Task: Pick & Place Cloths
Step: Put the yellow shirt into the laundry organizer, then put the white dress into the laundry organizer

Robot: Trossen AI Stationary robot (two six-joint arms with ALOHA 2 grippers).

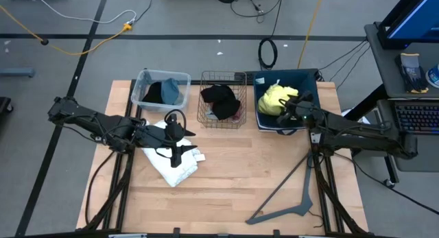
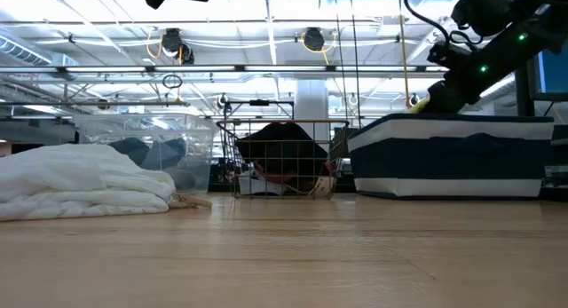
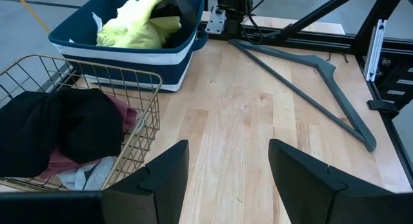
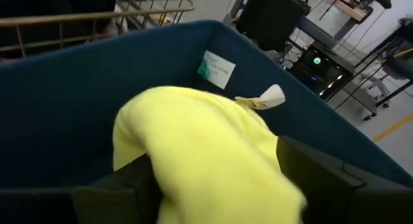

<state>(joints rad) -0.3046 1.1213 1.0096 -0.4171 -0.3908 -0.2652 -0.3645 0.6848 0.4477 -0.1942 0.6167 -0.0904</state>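
The yellow cloth (image 4: 200,153) is soft and rumpled, with a white tag (image 4: 261,98), bunched in the blue bin (image 1: 263,120). The right gripper (image 1: 293,109) hangs over it, fingers spread on either side. A white cloth (image 1: 175,159) lies crumpled on the table (image 1: 247,176) under the left gripper (image 1: 177,140), whose fingers stand wide and empty. Black cloths (image 1: 221,101) fill the wire basket (image 1: 206,118).

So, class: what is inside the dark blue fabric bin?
A yellow cloth fills the dark blue bin, with the right gripper open around it. Anything under the cloth is covered.
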